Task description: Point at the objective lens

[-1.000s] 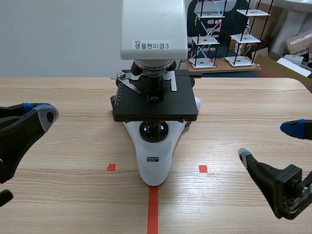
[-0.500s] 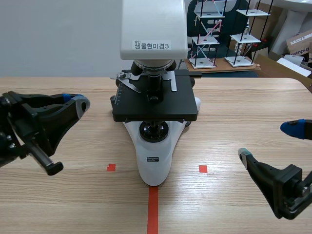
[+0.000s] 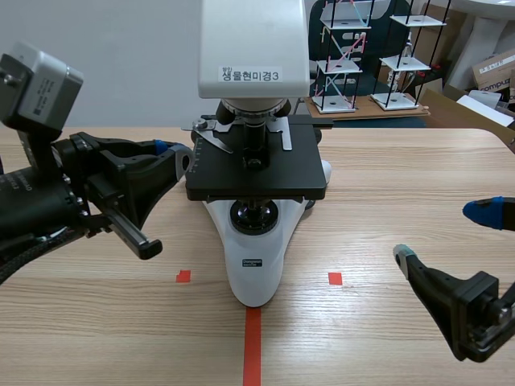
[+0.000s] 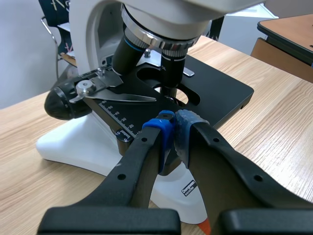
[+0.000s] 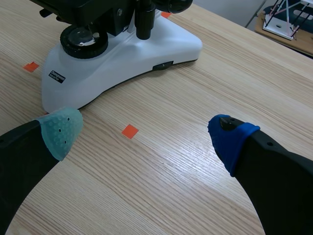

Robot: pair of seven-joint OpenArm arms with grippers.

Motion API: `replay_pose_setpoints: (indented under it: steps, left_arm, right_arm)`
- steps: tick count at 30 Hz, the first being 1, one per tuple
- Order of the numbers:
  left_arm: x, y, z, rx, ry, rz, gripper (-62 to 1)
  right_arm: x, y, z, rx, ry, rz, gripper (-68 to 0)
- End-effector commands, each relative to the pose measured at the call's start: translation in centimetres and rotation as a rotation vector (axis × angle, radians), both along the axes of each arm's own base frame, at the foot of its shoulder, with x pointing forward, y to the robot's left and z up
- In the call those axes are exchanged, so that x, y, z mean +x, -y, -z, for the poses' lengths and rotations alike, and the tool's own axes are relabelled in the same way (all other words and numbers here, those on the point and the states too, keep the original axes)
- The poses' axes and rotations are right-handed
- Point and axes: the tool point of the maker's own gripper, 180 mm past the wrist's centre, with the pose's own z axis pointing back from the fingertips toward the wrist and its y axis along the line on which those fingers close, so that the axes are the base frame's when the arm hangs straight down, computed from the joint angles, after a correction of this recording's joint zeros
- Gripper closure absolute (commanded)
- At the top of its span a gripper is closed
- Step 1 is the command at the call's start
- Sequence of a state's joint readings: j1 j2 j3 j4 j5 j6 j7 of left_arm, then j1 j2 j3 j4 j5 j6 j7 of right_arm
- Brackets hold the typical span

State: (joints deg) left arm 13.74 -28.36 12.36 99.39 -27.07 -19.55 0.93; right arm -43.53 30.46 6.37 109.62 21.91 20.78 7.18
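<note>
At the middle of the wooden desk (image 3: 402, 177): a white compound microscope (image 3: 256, 265), head cut off by the frame just above a label in Korean lettering ending in 3. Under the head, a nosepiece with several objectives, crowded and shadowed in the scene view, clearer from the left wrist. Objective lens (image 4: 172, 68) over the light path: slim, black, silver-collared, upright, aimed straight down at the hole in the black stage (image 4: 220, 93). Just beside it, a thicker objective (image 4: 126, 54), tilted outward, upper end hidden under the head.

Coming in from the left, raised off the desk: left arm (image 3: 105, 185), with a grey camera box (image 3: 40, 76) riding above it. Left jaws clenched on nothing, pads (image 4: 160, 134) pressed together, tips at the stage's edge near the slide scale, aimed toward the objective lens and short of it. Tips touching the stage or not: impossible to tell.

Low at the right, well apart from the microscope: right jaws released wide over bare desk, grey-green pad (image 5: 61, 132) on one side, blue pad (image 5: 230, 139) on the other, an orange-red tape square (image 5: 129, 130) ahead between them. Most of the right arm out of frame.

Beyond the desk's far edge: white-shelved model racks (image 3: 402, 56) and a cardboard box (image 3: 495, 68), both partly cut off.
</note>
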Motion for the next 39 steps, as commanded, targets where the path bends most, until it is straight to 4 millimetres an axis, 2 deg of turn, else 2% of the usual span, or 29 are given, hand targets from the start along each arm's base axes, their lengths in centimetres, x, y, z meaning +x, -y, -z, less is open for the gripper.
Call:
replay_pose_setpoints:
  steps: [1, 18, 39]
  left_arm:
    - [0.1, 0.4, -0.5, -0.031, 0.011, -0.001, -1.5]
    - [0.4, 2.1, -1.2, -0.086, 0.024, 0.018, -1.5]
    - [0.4, 2.1, -1.1, -0.079, 0.024, 0.018, -1.5]
  right_arm:
    - [0.6, 0.2, -1.0, 0.004, 0.036, 0.003, -56.2]
    - [0.6, 0.2, -1.0, 0.004, 0.037, 0.003, -56.2]
    - [0.6, 0.2, -1.0, 0.004, 0.037, 0.002, -56.2]
